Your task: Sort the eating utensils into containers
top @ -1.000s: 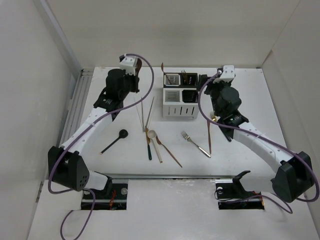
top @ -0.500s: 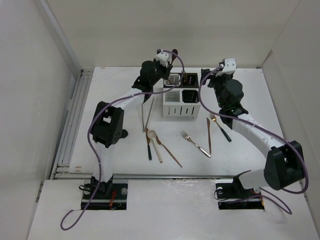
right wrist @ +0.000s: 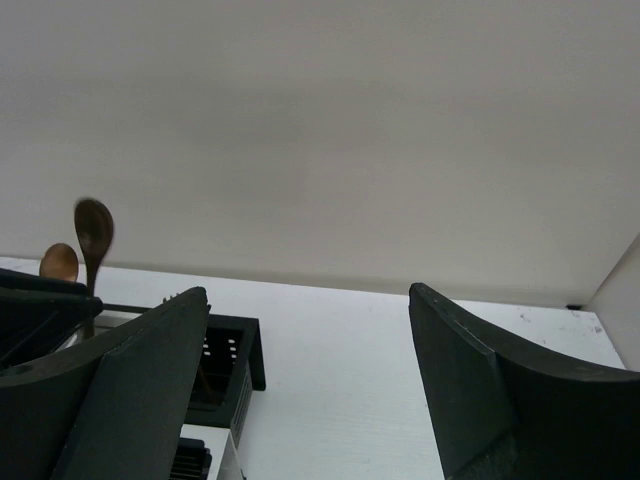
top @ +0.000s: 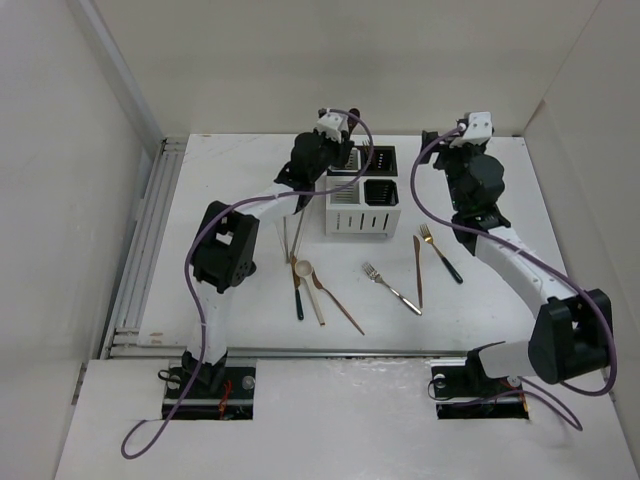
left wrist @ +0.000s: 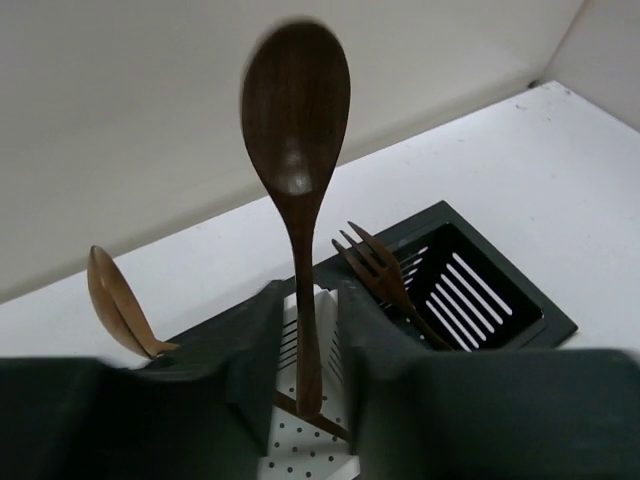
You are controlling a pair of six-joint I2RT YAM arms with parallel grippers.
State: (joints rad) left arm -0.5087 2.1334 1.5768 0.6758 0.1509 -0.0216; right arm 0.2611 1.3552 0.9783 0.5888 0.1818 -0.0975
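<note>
My left gripper [top: 338, 150] is over the caddy [top: 360, 222], at its back-left white compartment [left wrist: 310, 440]. A dark brown spoon [left wrist: 295, 110] stands upright between its fingers [left wrist: 250, 370], bowl up, handle end down in that compartment. A narrow gap shows on each side of the handle. My left gripper [left wrist: 305, 300] is slightly open. A copper fork stands in the black compartment [left wrist: 480, 290]. A copper spoon [left wrist: 115, 310] stands to the left. My right gripper [top: 462, 155] is open and empty, raised right of the caddy; it also shows in the right wrist view [right wrist: 310, 290].
On the table in front of the caddy lie pale chopsticks [top: 298, 225], a white-bowled spoon [top: 302, 269], a copper spoon [top: 338, 303], a silver fork [top: 390, 285], a copper knife [top: 420, 272] and a black-handled gold fork [top: 440, 256]. Walls close the back and sides.
My left arm swung from the table's left to the caddy with the dark spoon. My right gripper moved back and right.
</note>
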